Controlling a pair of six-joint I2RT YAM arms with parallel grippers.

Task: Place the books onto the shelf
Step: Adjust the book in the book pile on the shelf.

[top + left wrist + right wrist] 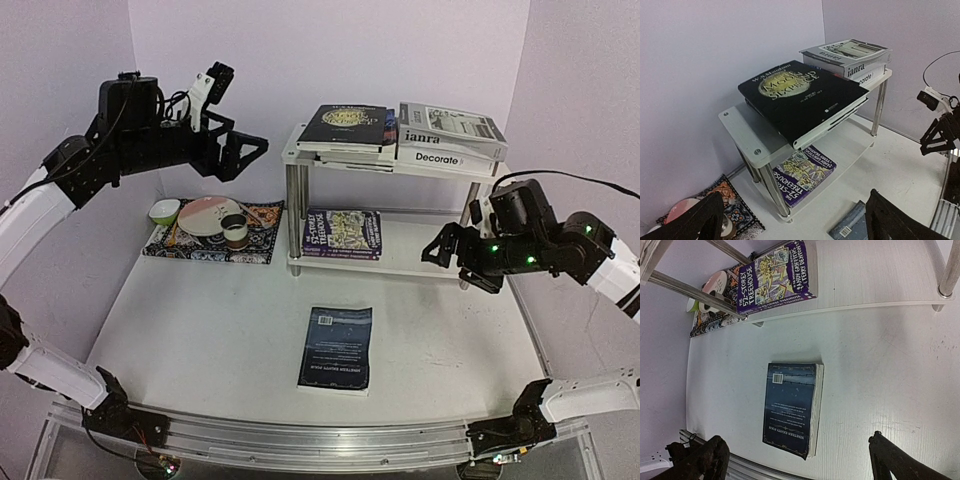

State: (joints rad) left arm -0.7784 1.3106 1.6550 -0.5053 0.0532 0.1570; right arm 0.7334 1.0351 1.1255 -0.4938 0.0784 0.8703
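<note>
A blue book (336, 348) lies flat, back cover up, on the white table in front of the shelf (292, 152). It also shows in the right wrist view (790, 407). The shelf's top board carries a black book (345, 128) on a thin stack. Beside it the grey-white "janra" book (450, 128) lies on the white "Decorate" book (440, 158). A purple "Treehouse" book (342, 234) rests on the lower board. My left gripper (245, 155) hangs open, high and left of the shelf. My right gripper (458, 265) is open, empty, by the shelf's right front leg.
A patterned placemat (215, 240) left of the shelf holds a plate (208, 215), a green bowl (165, 211) and a small cup (235, 232). Purple walls close in behind and at both sides. A metal rail (300, 440) runs along the near edge.
</note>
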